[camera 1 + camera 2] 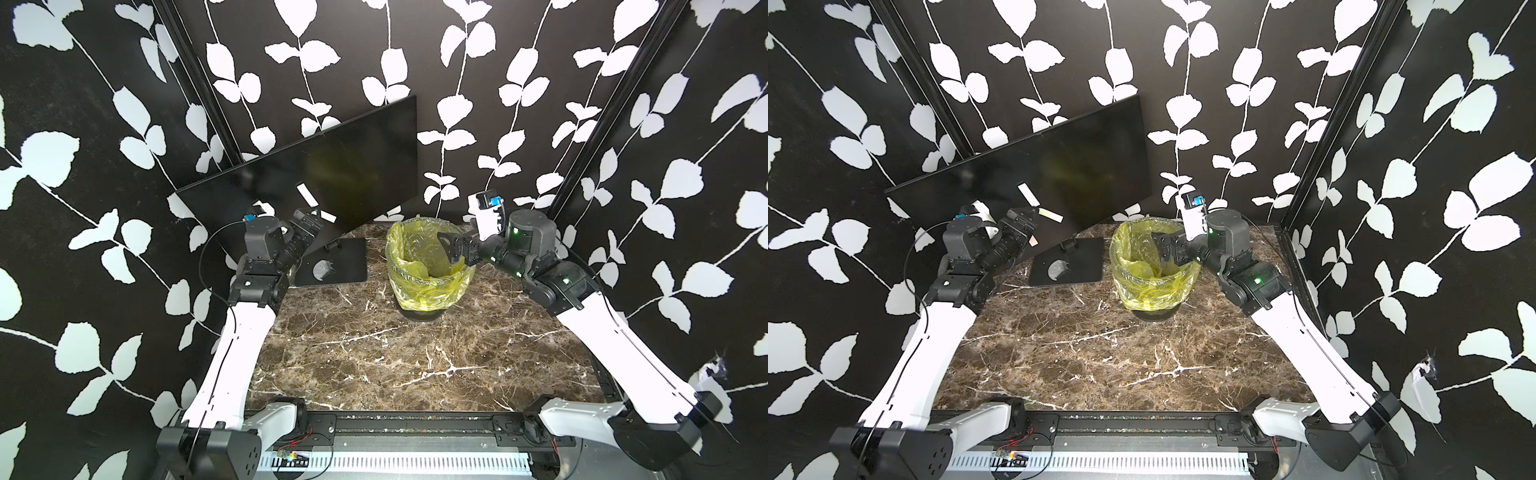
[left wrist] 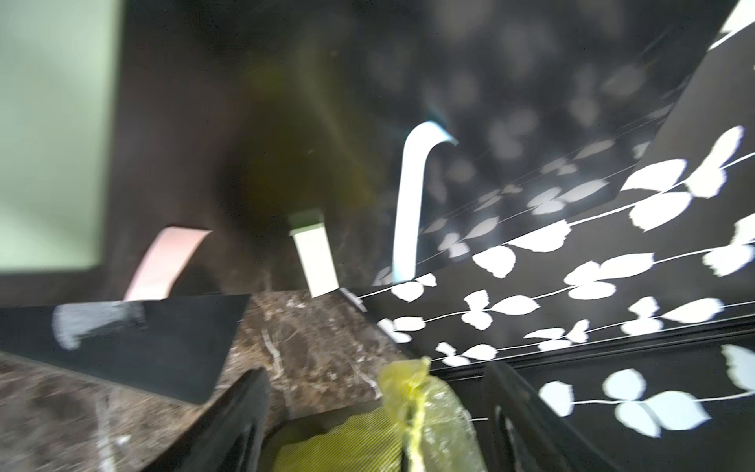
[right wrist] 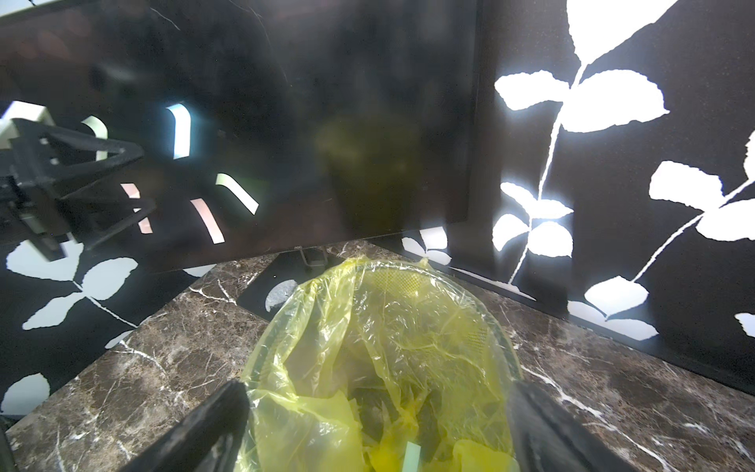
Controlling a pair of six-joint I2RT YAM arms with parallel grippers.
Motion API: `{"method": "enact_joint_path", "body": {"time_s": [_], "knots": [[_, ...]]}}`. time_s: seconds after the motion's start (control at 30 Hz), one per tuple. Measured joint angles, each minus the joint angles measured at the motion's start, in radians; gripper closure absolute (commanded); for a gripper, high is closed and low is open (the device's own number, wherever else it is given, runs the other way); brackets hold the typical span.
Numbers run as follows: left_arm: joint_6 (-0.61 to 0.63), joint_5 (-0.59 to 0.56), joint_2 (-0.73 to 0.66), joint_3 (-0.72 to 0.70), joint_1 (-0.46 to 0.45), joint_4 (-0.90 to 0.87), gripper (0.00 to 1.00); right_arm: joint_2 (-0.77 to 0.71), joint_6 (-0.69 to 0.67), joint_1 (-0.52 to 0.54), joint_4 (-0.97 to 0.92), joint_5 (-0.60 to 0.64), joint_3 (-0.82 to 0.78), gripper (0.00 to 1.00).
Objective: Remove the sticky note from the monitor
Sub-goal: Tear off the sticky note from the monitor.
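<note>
Lowest in both top views, a black rail [image 1: 415, 419] borders the marble tabletop [image 1: 374, 353], which spreads wide up to mid-frame between leaf-patterned walls [image 1: 83, 208]. There the yellow-bagged bin [image 1: 419, 291] stands just beside the base plate [image 1: 332, 266], a thin strip of marble between them. The right gripper [image 1: 451, 249] hangs over the bin's rim, fingers spread, grasping nothing. The monitor [image 1: 332, 174] tilts left of centre, its lower right corner near the bin. The left gripper [image 1: 1023, 220], fingers parted and bare, sits beside the screen's lower edge, where a blue-white note [image 2: 408, 204], green-white note [image 2: 316, 261] and pink note [image 2: 163, 261] cling.
</note>
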Motion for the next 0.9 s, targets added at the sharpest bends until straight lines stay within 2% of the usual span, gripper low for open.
{"method": "enact_joint_path", "body": {"time_s": [0.23, 0.63, 0.9], "knots": [[-0.082, -0.004, 0.034, -0.010, 0.000, 0.133, 0.21, 0.000, 0.000, 0.002, 0.018, -0.003, -0.005, 0.00], [-0.144, -0.040, 0.117, 0.002, 0.003, 0.154, 0.26, 0.000, 0.000, 0.002, 0.022, -0.002, -0.013, 0.00], [-0.182, -0.041, 0.145, 0.005, 0.003, 0.201, 0.39, 0.000, 0.000, 0.002, 0.028, 0.003, -0.017, 0.00]]}}
